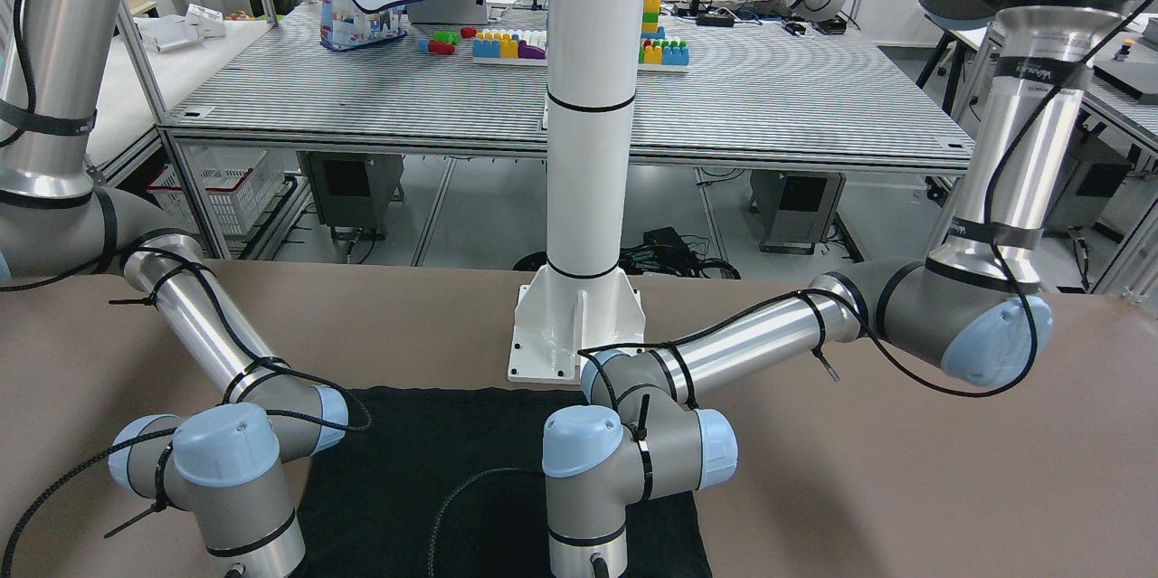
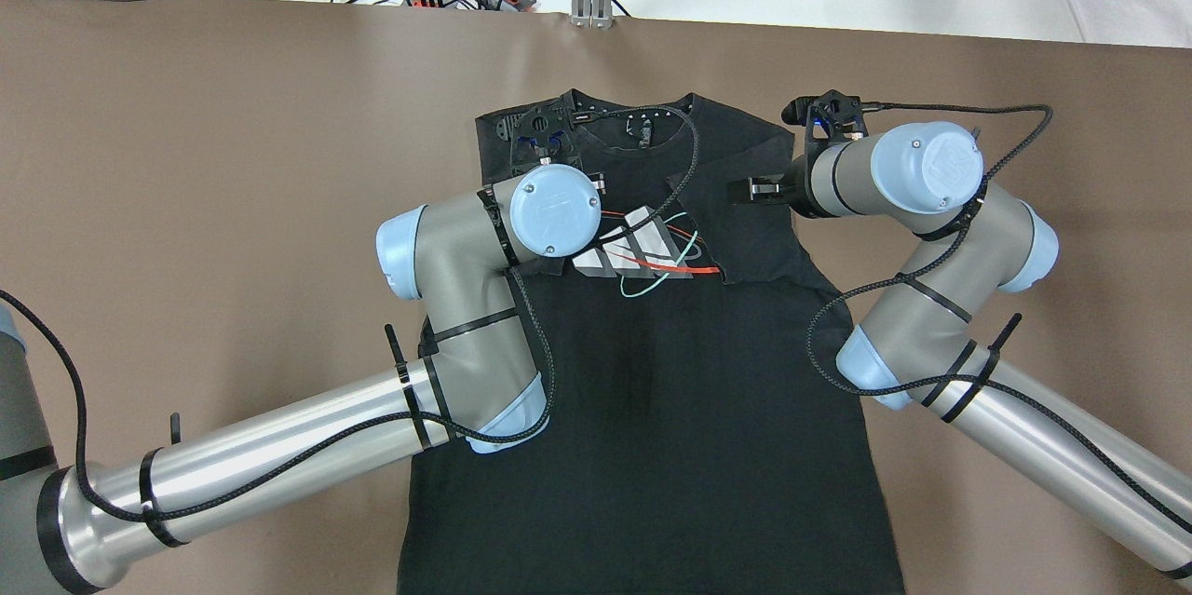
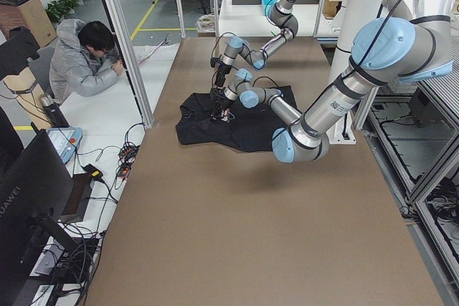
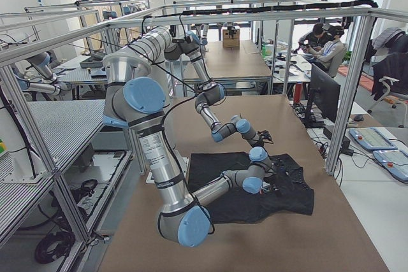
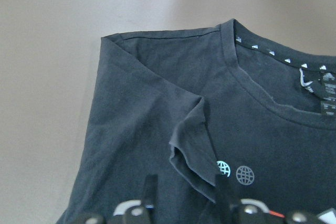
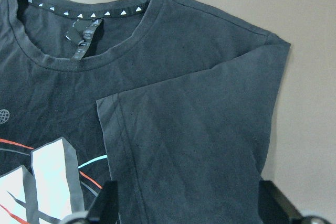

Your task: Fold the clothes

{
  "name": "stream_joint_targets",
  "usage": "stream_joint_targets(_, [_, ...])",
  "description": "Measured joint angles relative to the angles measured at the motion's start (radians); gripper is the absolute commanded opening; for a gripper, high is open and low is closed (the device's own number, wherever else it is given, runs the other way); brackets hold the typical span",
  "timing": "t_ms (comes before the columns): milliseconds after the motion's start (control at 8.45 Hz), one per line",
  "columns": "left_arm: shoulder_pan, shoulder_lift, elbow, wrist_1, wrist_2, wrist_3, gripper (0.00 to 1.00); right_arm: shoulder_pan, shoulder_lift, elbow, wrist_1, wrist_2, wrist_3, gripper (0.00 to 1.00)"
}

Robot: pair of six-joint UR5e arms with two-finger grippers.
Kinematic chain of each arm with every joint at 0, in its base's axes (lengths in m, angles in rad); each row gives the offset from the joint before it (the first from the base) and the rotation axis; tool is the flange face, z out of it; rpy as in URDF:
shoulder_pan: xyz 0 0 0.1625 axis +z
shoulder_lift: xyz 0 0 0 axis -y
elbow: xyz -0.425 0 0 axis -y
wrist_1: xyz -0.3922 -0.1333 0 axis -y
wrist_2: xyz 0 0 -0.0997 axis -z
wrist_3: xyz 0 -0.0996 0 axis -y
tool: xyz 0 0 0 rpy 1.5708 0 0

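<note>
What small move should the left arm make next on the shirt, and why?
Probably lower the open left gripper and pinch the sleeve hem between its fingers, then pull it flat. That folded sleeve stands up in a crumpled ridge on the black shirt, while the other sleeve already lies flat.

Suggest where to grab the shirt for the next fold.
Probably the left shoulder corner and right shoulder corner, beside the collar, each pinched from above at its outer edge. The shirt lies flat, sleeves folded in, so those corners offer straight, layered edges.
</note>
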Motion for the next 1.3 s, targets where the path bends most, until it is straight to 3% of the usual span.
stream_joint_targets(473, [-0.011,0.017,0.026,-0.105,-0.001,0.026,1.00,-0.002,0.003,0.000,0.000,-0.005,0.008,0.94])
stream_joint_targets(591, [-0.012,0.023,0.056,-0.161,-0.001,0.028,0.81,-0.002,0.004,0.000,0.000,-0.005,0.008,0.94])
stream_joint_targets(710, [-0.012,0.025,0.086,-0.208,-0.001,0.028,0.52,-0.003,0.004,0.000,0.000,-0.005,0.009,0.94])
stream_joint_targets(828, [-0.011,0.025,0.103,-0.235,-0.003,0.025,0.35,-0.003,0.005,0.000,-0.001,-0.005,0.009,0.94])
stream_joint_targets(946, [-0.011,0.026,0.111,-0.247,-0.005,0.022,0.30,-0.003,0.006,0.000,-0.001,-0.005,0.010,0.94])
stream_joint_targets(1301, [-0.013,0.023,0.135,-0.257,-0.009,0.020,0.30,-0.004,0.008,0.000,-0.003,-0.005,0.010,0.94])
